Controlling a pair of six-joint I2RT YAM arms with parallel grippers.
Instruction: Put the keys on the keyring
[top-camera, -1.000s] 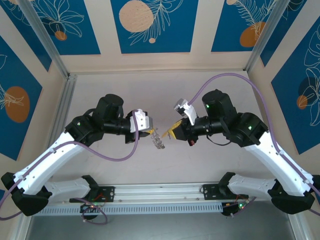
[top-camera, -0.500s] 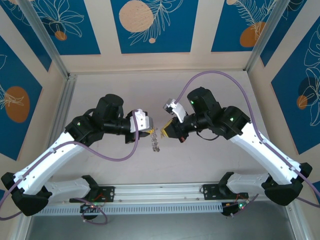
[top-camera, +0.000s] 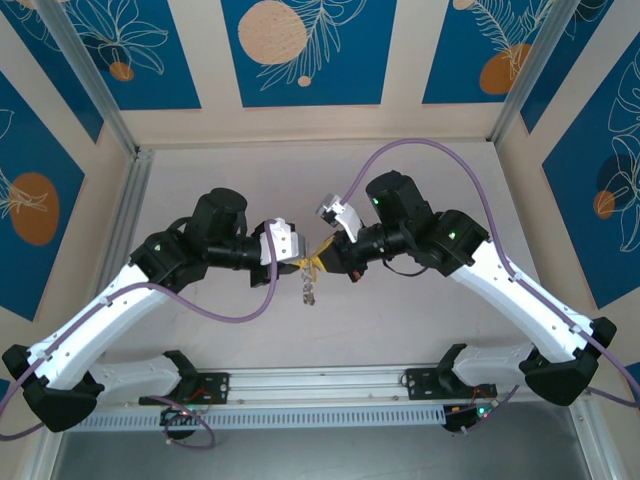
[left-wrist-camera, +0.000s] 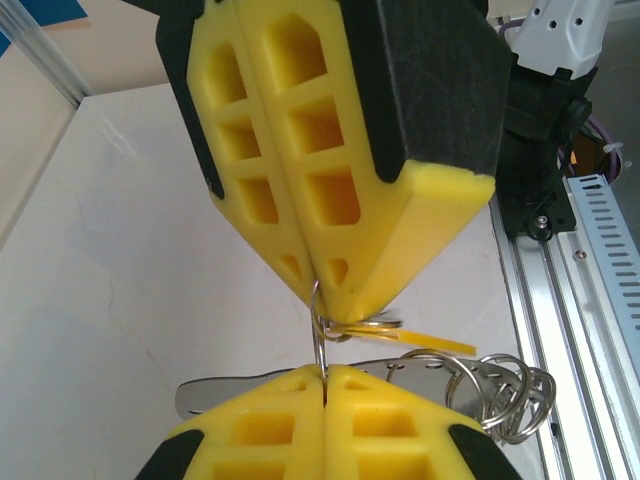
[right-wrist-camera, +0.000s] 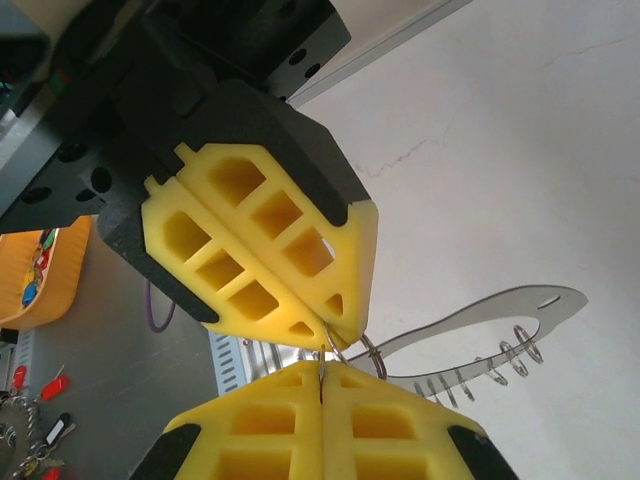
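Observation:
Both grippers meet tip to tip above the middle of the table. My left gripper (top-camera: 300, 263) (left-wrist-camera: 325, 372) is shut on a thin wire loop of the keyring (left-wrist-camera: 319, 345). The keyring (top-camera: 310, 288) hangs below it, a curved grey metal strip (right-wrist-camera: 466, 313) fringed with small silvery rings (left-wrist-camera: 500, 390). My right gripper (top-camera: 325, 262) (right-wrist-camera: 322, 372) is shut, a thin sliver pinched between its pads. Its yellow fingers (left-wrist-camera: 340, 200) touch the wire loop. The thin yellow-orange key (left-wrist-camera: 435, 343) sticks out sideways at its tip, inside a small ring. The left arm's fingers (right-wrist-camera: 260, 260) fill the top of the right wrist view.
An aluminium rail (top-camera: 320, 385) with both arm bases runs along the near edge of the table. Panelled walls and metal posts (top-camera: 120, 210) close the other sides. Beyond the table edge stands a yellow bin (right-wrist-camera: 40, 270), with loose keys (right-wrist-camera: 35, 420) near it.
The right arm has swung left until its fingertips meet the left gripper's. The left arm has held still, and the hanging keyring has shifted slightly left.

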